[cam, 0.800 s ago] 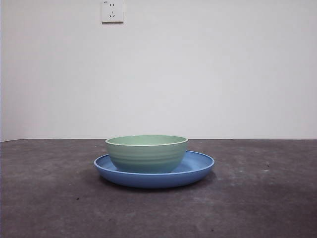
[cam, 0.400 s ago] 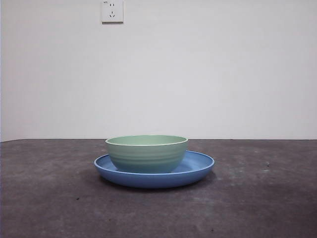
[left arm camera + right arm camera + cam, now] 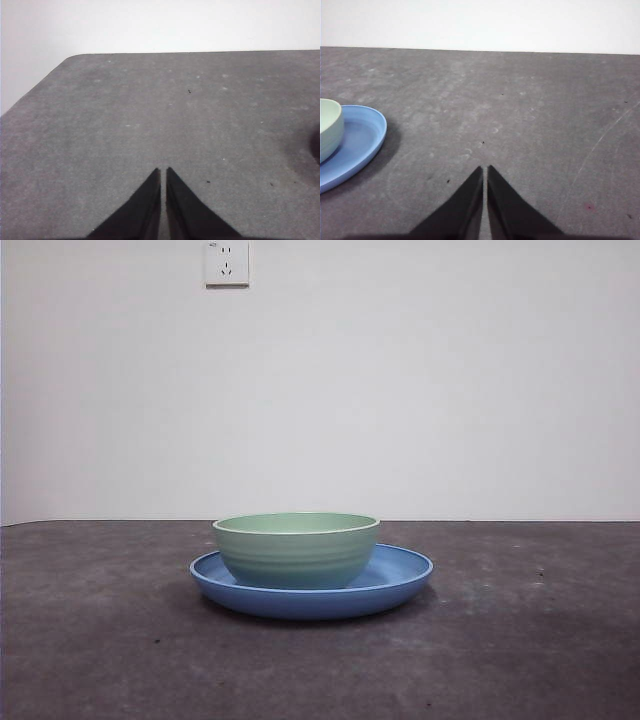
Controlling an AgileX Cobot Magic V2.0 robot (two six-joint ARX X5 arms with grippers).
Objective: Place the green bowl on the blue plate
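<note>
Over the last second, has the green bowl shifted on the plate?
No. The green bowl sits in the same spot on the blue plate, unchanged below the wall socket.

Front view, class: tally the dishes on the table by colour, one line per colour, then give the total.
Green: 1, the green bowl, standing on the plate.
Blue: 1, the blue plate, flat on the table.
Total: 2 dishes.
</note>
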